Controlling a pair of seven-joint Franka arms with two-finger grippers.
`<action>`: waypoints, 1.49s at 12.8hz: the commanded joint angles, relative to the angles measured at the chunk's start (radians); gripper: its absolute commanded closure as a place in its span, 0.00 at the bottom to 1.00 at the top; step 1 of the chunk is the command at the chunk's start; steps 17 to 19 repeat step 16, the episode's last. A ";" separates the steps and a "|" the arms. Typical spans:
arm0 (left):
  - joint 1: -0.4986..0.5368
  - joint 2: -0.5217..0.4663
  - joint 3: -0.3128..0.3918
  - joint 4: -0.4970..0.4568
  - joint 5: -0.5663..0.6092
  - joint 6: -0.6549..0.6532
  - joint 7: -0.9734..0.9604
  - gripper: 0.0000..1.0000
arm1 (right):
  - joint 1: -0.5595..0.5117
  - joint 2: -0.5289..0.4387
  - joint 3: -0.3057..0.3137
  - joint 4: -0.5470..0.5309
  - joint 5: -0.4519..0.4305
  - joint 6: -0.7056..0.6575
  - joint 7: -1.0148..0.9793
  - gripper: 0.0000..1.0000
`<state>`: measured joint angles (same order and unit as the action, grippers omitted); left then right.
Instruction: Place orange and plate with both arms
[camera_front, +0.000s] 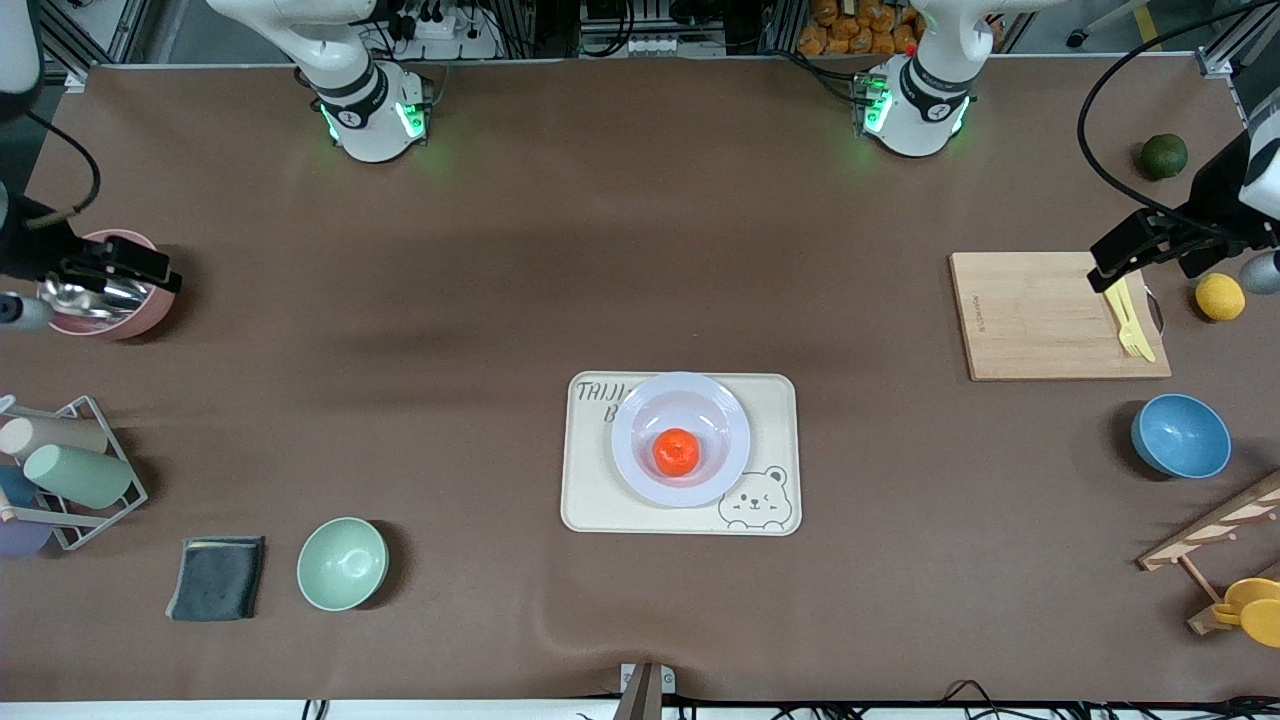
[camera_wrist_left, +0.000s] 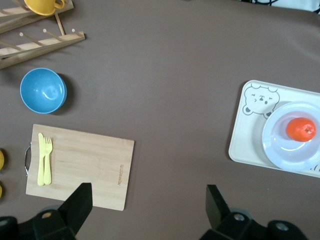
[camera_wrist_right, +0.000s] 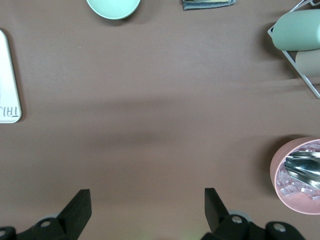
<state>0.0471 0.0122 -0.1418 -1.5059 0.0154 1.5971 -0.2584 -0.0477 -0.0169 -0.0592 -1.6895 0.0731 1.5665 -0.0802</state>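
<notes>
Nearest the front camera, a grey folded cloth (camera_front: 217, 577) and a pale green bowl (camera_front: 342, 563) are being seen on the brown desk (camera_front: 640, 250) toward the right arm's end. A wooden peg rack (camera_front: 1215, 545) carrying a yellow cup (camera_front: 1252, 609) is being seen at the left arm's end, and a wire rack of pastel cups (camera_front: 65, 470) at the right arm's end.

At mid-desk, the orange (camera_front: 676, 452) is being carried in the well of the plate (camera_front: 640, 440), and the plate is being carried on the cream bear-print tray (camera_front: 590, 500). Neither is being touched by any fingers.

A blue bowl (camera_front: 1180, 436) is being seen toward the left arm's end, slightly farther than the tray. Farther still, a bamboo cutting board (camera_front: 1040, 315) with a yellow fork and knife (camera_front: 1128, 318) on it is being noted, with a lemon (camera_front: 1219, 296) beside it.

The left gripper (camera_wrist_left: 147, 202) is being held over the edge of the cutting board; its fingers (camera_wrist_left: 80, 200) are being kept spread wide, gripping nothing. The right gripper (camera_wrist_right: 147, 202) is being held over bare desk beside a pink bowl of ice; its fingers (camera_wrist_right: 77, 205) are likewise being kept released and empty.

Farthest, a dark green round fruit (camera_front: 1164, 156) is being seen near the left arm's base.
</notes>
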 joint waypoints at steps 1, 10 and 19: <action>0.008 -0.051 0.001 -0.053 -0.022 0.000 0.044 0.00 | -0.009 -0.060 0.024 -0.016 -0.027 -0.014 -0.012 0.00; 0.025 -0.044 0.004 -0.007 -0.011 -0.048 0.116 0.00 | 0.054 -0.091 0.021 -0.036 -0.092 0.097 0.000 0.00; 0.024 -0.044 0.002 -0.005 -0.014 -0.069 0.116 0.00 | 0.074 -0.095 0.016 -0.064 -0.042 0.122 0.002 0.00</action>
